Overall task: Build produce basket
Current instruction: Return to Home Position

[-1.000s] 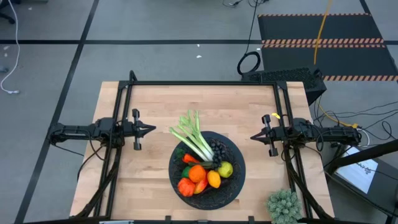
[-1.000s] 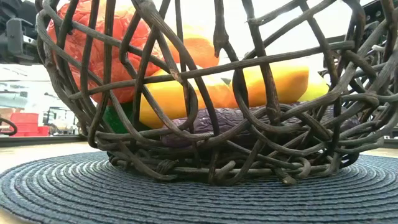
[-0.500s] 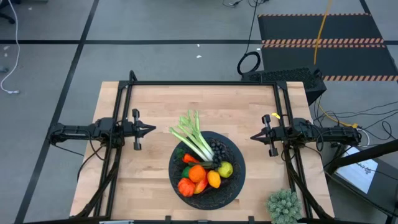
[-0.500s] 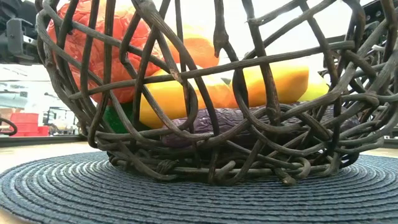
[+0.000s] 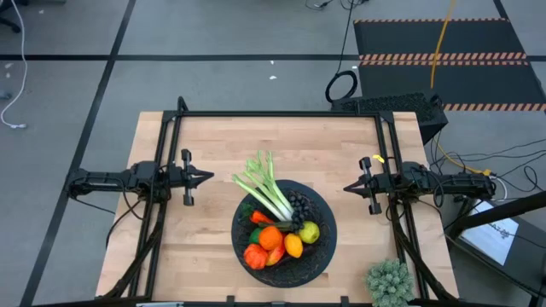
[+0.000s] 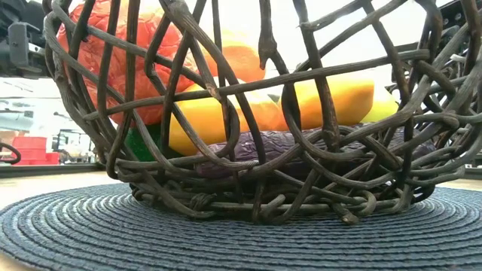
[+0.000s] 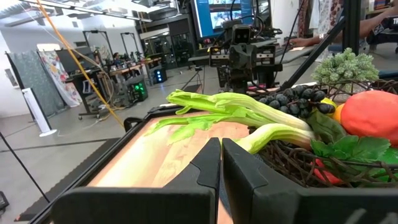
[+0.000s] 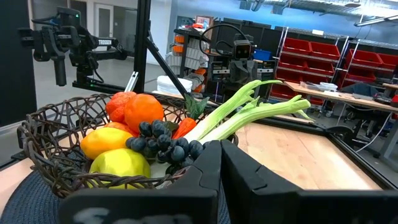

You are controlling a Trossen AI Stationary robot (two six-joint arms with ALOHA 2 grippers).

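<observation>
left gripper (image 5: 210,177) hangs in from table (image 5: 213,136) left edge, fingers clenched together, nothing held. basket (image 5: 324,251) sits mid-table, nearer the edge at the high view's bottom, filled: leek (image 5: 266,192) with leaves past the rim, grapes (image 5: 298,207), orange (image 5: 271,237), lemon (image 5: 294,246), pepper (image 5: 254,255). right gripper (image 5: 345,187) in from right edge, fingers pressed together, empty. clump (image 5: 389,283) at that bottom edge's right corner.

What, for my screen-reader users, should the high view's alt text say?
A black woven basket on a table holds a leek, dark grapes, oranges, a lemon and more. The left gripper and right gripper sit shut on either side, clear of it; a pale-green spiky clump stands at the table's edge.
</observation>
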